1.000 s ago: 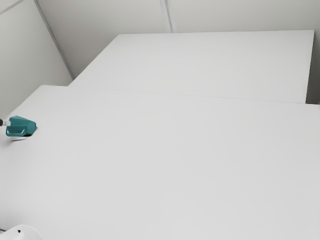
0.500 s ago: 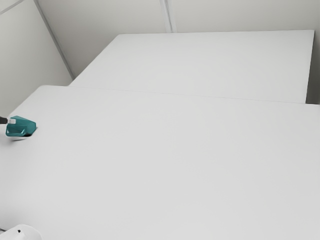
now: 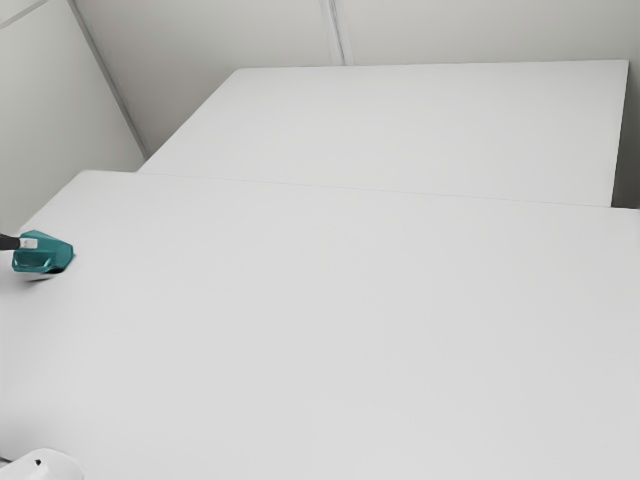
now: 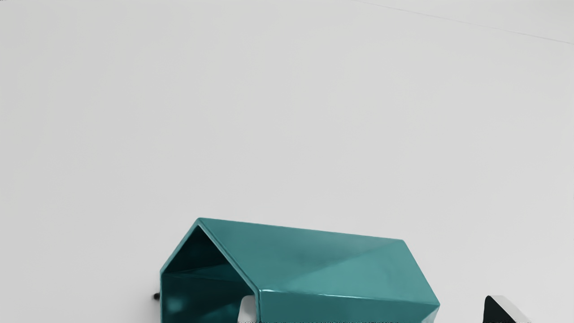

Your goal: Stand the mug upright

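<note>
Teal mug (image 3: 50,252) lay on its side at the released gripper (image 3: 8,242)

1. Work surface: the white tabletop (image 3: 320,330) extended across most of the exterior view. A second white surface (image 3: 420,130) adjoined its far edge.

2. White rounded object: a part with a small black mark (image 3: 45,466) was located at the lower corner of the exterior view's left.

3. Mug: the unit was positioned near the tabletop's edge at the exterior view's left, not upright. Its faceted body (image 4: 332,264) was turned sideways, with the dark interior (image 4: 197,278) visible through the open mouth.

4. Gripper: nothing was clamped. The fingers stood wide apart; one fingertip (image 4: 247,310) was at the mouth, partly hidden by the mug's wall, and the other was beyond the base end, separated from it by a gap.

5. Dark spot (image 4: 156,296): this was just beside the mouth end; its identity could not be determined.
</note>
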Controlling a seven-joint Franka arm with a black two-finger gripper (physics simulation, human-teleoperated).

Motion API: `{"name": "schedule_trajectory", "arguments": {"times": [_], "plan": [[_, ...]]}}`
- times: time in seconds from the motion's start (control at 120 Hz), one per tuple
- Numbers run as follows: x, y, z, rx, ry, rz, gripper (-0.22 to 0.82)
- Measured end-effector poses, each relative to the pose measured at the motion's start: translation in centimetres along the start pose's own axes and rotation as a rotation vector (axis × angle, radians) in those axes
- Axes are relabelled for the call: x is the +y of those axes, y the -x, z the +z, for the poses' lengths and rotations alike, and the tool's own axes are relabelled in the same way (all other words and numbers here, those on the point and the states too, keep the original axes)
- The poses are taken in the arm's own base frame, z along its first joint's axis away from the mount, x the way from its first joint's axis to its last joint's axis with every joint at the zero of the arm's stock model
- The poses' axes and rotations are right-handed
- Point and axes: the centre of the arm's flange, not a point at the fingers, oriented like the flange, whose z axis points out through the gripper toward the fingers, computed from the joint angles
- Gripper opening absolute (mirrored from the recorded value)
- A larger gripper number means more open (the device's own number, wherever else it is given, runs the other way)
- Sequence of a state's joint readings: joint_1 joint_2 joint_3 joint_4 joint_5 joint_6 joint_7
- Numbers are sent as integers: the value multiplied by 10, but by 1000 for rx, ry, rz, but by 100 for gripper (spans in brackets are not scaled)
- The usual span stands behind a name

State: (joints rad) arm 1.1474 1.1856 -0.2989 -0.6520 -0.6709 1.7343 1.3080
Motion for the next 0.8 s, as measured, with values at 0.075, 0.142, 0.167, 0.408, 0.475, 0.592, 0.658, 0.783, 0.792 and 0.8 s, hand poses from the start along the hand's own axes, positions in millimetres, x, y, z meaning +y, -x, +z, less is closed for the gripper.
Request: {"name": "schedule_trajectory", "arguments": {"times": [0.075, 0.142, 0.167, 0.408, 0.475, 0.592, 0.658, 0.783, 0.792, 0.8], "plan": [[1, -1, 1, 6, 8, 1, 45], [2, -2, 2, 13, 16, 4, 38], [3, -4, 3, 17, 21, 6, 35], [9, -10, 14, 67, 77, 6, 12], [13, -14, 18, 86, 98, 9, 3], [21, -27, 28, 121, 139, 23, -7], [26, -35, 33, 137, 158, 31, -11], [39, -55, 49, 154, 192, 56, -15], [40, -56, 50, 155, 194, 57, -15], [41, -57, 51, 156, 196, 59, -15]]}}
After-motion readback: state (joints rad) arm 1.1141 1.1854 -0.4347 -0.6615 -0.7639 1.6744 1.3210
